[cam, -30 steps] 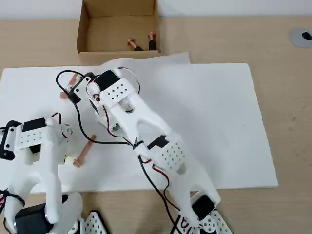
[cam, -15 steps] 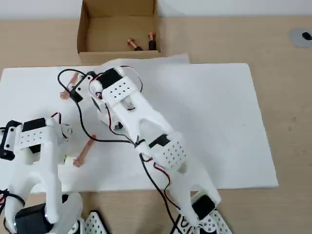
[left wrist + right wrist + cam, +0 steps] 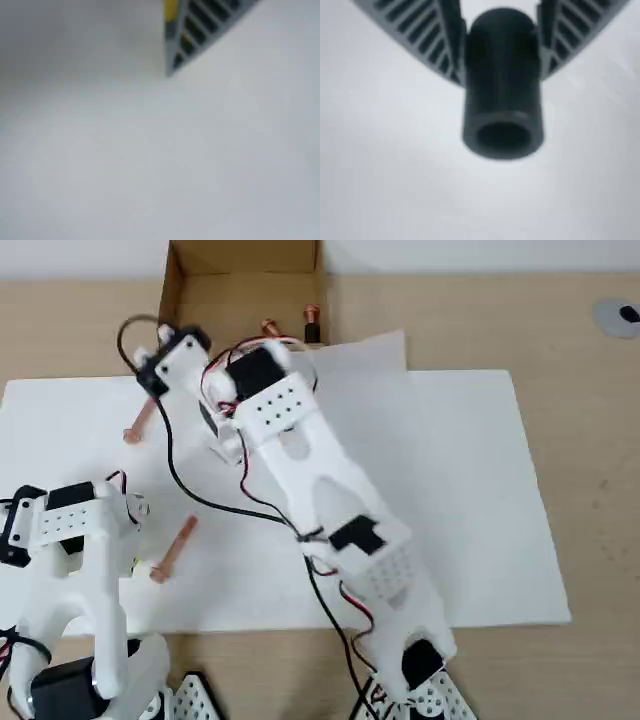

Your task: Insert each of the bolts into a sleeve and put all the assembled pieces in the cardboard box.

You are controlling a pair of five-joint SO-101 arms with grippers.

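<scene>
Status, near to far. Left gripper point(image 3: 130, 540) hangs over the near-left corner of the white paper sheet point(image 3: 450, 490); open or closed, cannot tell. Copper-coloured metal bolt A point(image 3: 172, 548) lies flat on the sheet just beside it at 3 o'clock, head end toward the arm bases.

Right gripper point(image 3: 502, 77) is clamped on one black cylindrical sleeve point(image 3: 502, 115). Ribbed pads point(image 3: 420, 40) sit on both sides, open bore faces the wrist camera, white sheet behind it. In the high view that arm stretches toward 11 o'clock, wrist near the sheet's far edge. Copper-coloured bolt B point(image 3: 140, 420) lies at 9 o'clock of the wrist, near, not touching.

Brown cardboard box point(image 3: 170, 300) sits at 12 o'clock on the wooden table point(image 3: 590, 440). Inside, at its near-right corner: bolt-in-sleeve piece A point(image 3: 270, 330) and piece B point(image 3: 311, 322), side by side.

Count: 2 loose bolts, 1 gripped sleeve, 2 assembled pieces, 1 box.
</scene>
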